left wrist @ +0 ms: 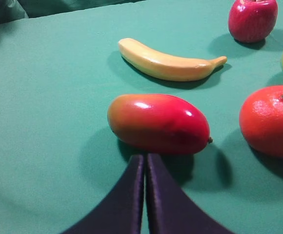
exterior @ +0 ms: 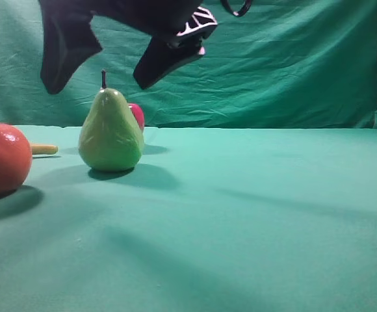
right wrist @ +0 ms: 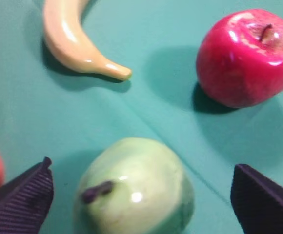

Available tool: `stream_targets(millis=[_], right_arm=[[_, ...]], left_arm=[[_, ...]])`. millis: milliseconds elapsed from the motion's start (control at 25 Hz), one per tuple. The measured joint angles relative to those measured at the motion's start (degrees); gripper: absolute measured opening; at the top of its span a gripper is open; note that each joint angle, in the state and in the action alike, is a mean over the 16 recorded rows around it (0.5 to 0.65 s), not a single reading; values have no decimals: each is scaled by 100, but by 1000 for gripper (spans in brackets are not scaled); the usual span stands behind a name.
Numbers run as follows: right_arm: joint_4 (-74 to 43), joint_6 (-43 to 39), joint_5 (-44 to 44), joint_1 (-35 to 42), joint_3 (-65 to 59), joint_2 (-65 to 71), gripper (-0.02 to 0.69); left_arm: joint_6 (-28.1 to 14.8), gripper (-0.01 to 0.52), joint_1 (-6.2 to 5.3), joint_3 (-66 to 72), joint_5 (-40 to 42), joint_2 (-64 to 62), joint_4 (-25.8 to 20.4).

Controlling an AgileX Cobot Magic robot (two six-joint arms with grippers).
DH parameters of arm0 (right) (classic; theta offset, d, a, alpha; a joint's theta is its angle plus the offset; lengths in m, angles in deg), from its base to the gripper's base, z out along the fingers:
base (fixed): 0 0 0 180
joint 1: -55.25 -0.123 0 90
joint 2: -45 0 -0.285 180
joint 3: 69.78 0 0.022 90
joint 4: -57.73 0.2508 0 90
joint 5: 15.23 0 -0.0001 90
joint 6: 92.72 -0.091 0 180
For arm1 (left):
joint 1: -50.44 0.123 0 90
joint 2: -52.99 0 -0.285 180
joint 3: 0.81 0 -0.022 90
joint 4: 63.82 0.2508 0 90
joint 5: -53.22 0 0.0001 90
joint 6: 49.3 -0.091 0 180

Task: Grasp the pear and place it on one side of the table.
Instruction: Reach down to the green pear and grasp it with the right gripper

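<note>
Left gripper (left wrist: pixel 145 161) fingers pressed together, hovering just short of red-orange mango (left wrist: pixel 158 123). Beyond it I see banana (left wrist: pixel 168 62), orange fruit (left wrist: pixel 271 119) at right. My right gripper (right wrist: pixel 141 195) jaws wide apart, above pear (right wrist: pixel 134 192), fingers either side, not touching. Pear (exterior: pixel 110 130) stands upright on table (exterior: pixel 253 214), left of centre, stem up. Apple (right wrist: pixel 246 56) just behind pear. Broad stretch of teal cloth runs rightward from pear to far edge. Wrinkled green backdrop (exterior: pixel 292 71) closes rear.
</note>
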Motion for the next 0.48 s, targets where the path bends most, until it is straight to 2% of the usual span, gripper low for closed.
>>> stream_targets(millis=[480], right_arm=[[24, -3, 255, 230, 344, 394, 489]], left_arm=[[0, 0, 0, 0, 0, 0, 0]])
